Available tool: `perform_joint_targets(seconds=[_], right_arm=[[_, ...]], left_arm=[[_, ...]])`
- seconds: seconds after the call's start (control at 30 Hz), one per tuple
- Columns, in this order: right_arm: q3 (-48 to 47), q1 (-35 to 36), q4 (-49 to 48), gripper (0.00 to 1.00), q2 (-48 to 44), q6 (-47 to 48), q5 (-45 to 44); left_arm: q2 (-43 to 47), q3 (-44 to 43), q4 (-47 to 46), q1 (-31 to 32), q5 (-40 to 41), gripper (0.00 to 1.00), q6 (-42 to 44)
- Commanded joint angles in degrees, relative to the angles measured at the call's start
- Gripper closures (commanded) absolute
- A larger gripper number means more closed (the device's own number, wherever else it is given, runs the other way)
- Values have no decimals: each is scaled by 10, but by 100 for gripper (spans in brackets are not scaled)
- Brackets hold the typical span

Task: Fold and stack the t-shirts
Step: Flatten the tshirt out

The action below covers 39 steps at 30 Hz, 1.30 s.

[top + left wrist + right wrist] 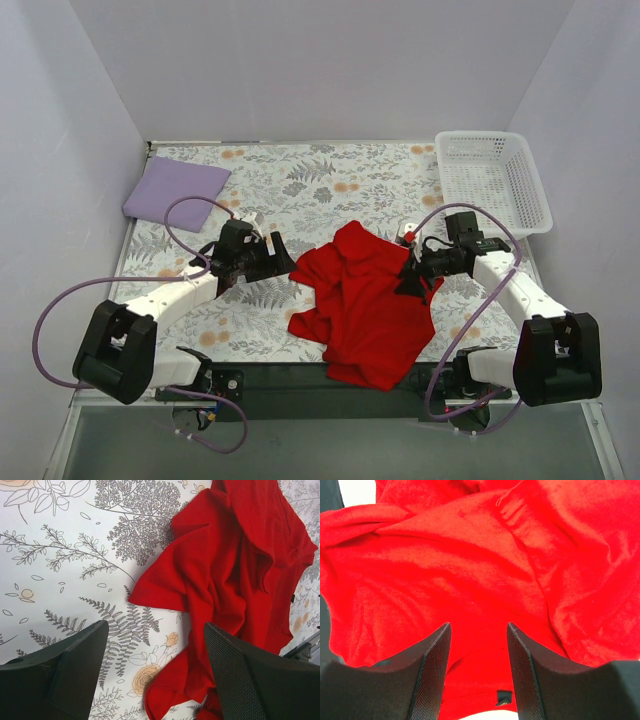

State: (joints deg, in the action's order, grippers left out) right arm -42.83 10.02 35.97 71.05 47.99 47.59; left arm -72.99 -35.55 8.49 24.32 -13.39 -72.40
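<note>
The white lattice basket sits at the far right corner, right beside the right arm, and nothing lies between either gripper and the cloth. The table is covered by a grey floral-print cloth, with a dark strip along its near edge and pale plain walls on three sides.

The red t-shirt lies crumpled near the middle of the table, a little to the right. Its long axis runs from far to near, its near end reaches over the dark strip, and a sleeve sticks out to the left. We cannot tell which end is the neck. The lavender t-shirt lies folded flat at the far left corner.

The left gripper is at the red shirt's left edge, jaws wide apart. The right gripper is low over its right side, fingers apart, with red cloth showing in the gap
</note>
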Motion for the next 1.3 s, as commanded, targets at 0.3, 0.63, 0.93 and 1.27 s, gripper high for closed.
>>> perform_joint_targets(seconds=[0.3, 0.63, 0.93, 1.27], right_arm=[[9, -21, -12, 45, -21, 10, 45], [11, -26, -12, 44, -24, 11, 47], [8, -28, -12, 44, -20, 10, 49], [10, -32, -12, 44, -19, 9, 47]], left_arm=[[-2, -4, -39, -11, -30, 25, 21], [-95, -62, -38, -32, -77, 30, 45], [-128, -57, -25, -32, -100, 39, 55], [-192, -83, -3, -32, -123, 58, 68]])
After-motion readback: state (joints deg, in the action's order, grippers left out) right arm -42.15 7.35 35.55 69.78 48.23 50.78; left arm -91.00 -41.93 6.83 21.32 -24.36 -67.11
